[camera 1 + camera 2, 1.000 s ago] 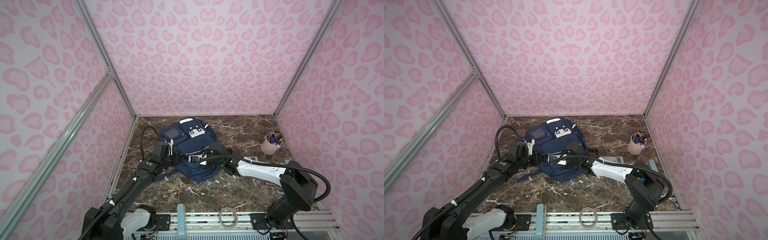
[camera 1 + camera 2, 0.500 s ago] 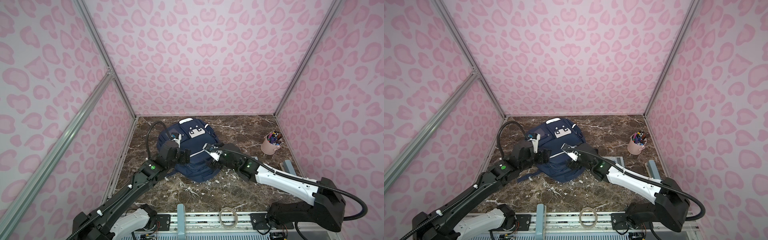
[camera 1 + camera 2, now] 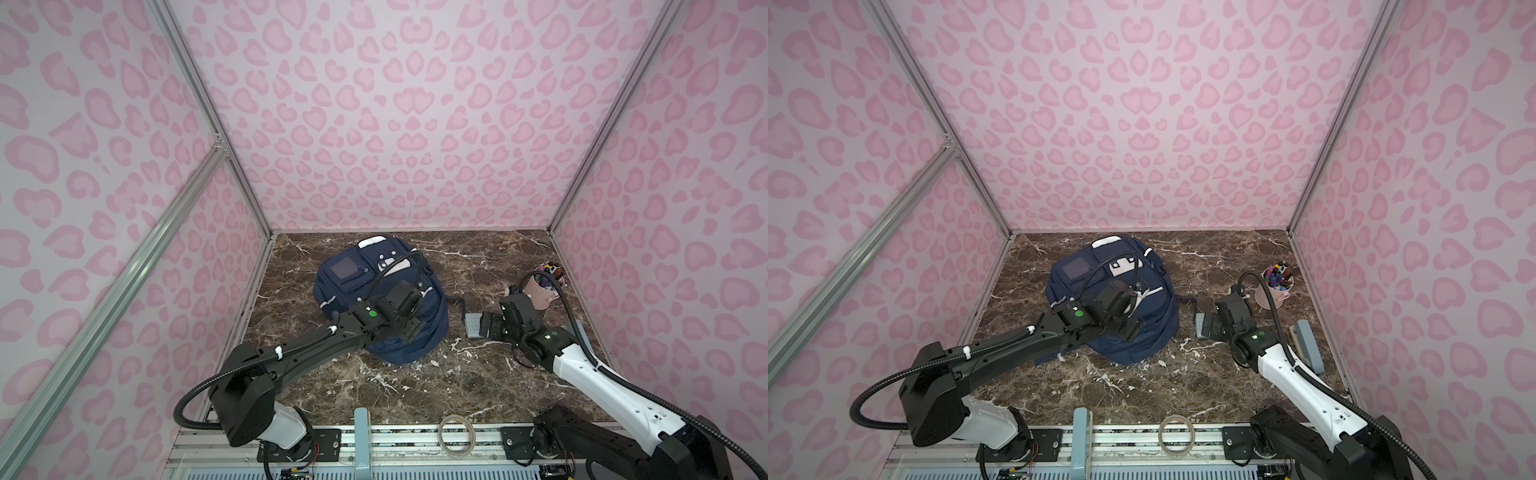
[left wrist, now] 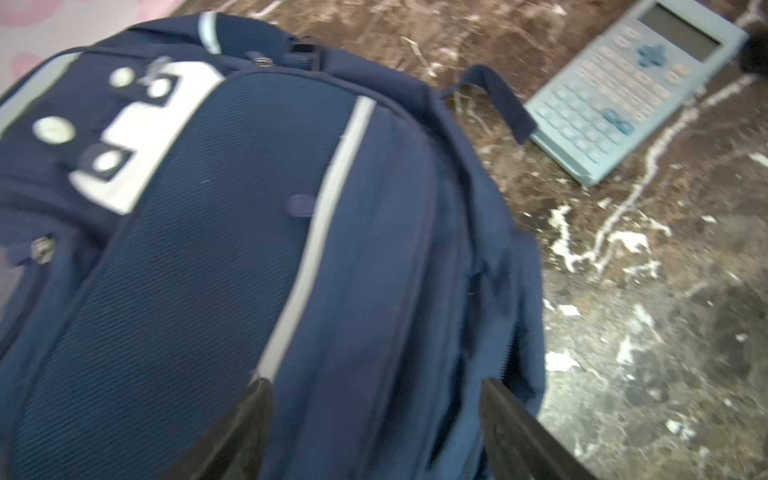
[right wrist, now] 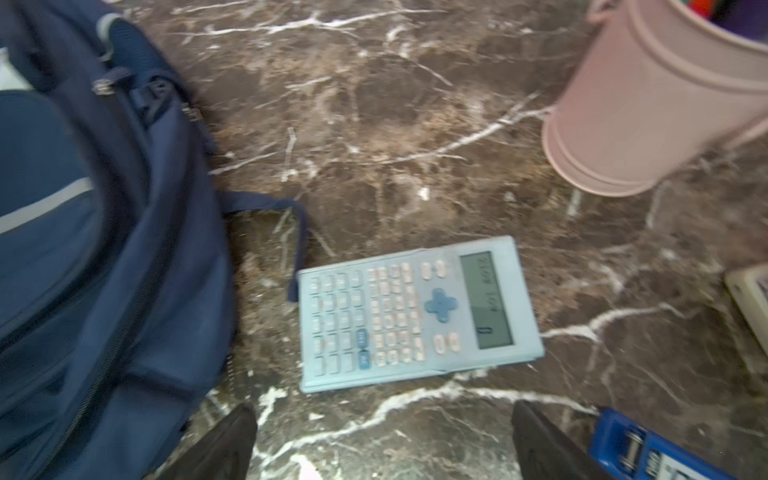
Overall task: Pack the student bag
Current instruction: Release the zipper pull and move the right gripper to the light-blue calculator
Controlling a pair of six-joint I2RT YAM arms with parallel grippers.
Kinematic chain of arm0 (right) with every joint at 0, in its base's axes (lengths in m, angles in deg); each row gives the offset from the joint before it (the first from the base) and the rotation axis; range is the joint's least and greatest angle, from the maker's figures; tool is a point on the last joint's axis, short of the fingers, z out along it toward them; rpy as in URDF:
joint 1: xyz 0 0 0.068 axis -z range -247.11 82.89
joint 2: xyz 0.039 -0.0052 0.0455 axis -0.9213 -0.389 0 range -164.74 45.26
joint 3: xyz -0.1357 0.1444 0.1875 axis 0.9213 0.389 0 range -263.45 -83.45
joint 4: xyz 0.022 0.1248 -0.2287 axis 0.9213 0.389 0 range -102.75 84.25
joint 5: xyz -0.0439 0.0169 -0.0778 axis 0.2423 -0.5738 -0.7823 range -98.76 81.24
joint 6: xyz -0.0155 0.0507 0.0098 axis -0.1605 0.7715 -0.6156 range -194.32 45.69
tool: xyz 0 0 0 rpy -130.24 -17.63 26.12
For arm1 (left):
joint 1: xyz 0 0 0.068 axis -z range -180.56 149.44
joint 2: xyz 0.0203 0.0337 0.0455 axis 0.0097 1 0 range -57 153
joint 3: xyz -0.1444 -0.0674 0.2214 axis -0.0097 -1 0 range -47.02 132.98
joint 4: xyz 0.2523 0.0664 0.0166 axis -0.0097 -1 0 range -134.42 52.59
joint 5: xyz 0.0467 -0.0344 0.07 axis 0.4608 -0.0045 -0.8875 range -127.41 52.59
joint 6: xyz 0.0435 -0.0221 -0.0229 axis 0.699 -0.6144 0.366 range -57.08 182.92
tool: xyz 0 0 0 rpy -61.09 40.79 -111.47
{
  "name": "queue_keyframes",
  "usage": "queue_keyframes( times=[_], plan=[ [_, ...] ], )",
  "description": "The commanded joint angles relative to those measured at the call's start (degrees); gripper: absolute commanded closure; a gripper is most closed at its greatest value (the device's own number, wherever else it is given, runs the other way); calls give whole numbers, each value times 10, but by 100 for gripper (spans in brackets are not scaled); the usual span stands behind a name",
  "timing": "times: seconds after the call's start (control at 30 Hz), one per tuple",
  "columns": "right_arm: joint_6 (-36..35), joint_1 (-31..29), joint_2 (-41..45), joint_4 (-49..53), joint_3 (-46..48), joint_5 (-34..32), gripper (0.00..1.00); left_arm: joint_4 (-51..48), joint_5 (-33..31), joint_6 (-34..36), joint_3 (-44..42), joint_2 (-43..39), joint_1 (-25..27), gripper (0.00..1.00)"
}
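Note:
The student bag, a navy-blue backpack with white stripes and patches, lies flat on the marble table, left of centre. My left gripper hovers open over the bag's lower right part, its jaws wide apart above the fabric and holding nothing. My right gripper stands open and empty over bare marble, right beside a light-blue calculator. The calculator lies just right of the bag, next to a loose strap.
A pink cup of pens stands at the back right. A grey-blue case lies by the right wall, and a blue item lies close to the right gripper. A clear tape ring rests on the front rail.
Both grippers have opened and come off the bag's near end. The right arm swung right to the calculator. The left gripper moved right, across the bag.

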Motion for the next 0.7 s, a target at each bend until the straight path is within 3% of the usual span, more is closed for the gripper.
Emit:
queue_keyframes(
  times=[0.0, 0.1, 0.17, 0.27, 0.3, 0.67],
  plan=[
    [45, 45, 4, -2, 27, 38, 2, -43, -68, 31, 38, 63, 7, 19],
    [66, 68, 4, -44, 55, 92, 2, -44, -103, 25, 62, 116, 5, 24],
    [80, 68, -2, -62, 71, 97, 2, -50, -122, 6, 83, 137, -4, 44],
    [86, 76, -24, -111, 90, 100, 2, -35, -86, -8, 93, 141, -8, 90],
    [85, 80, -34, -119, 89, 96, 2, -31, -74, -14, 94, 138, -8, 97],
    [66, 117, -236, -209, 10, 133, 2, -14, 1, -145, 78, 78, -34, 97]
  ],
)
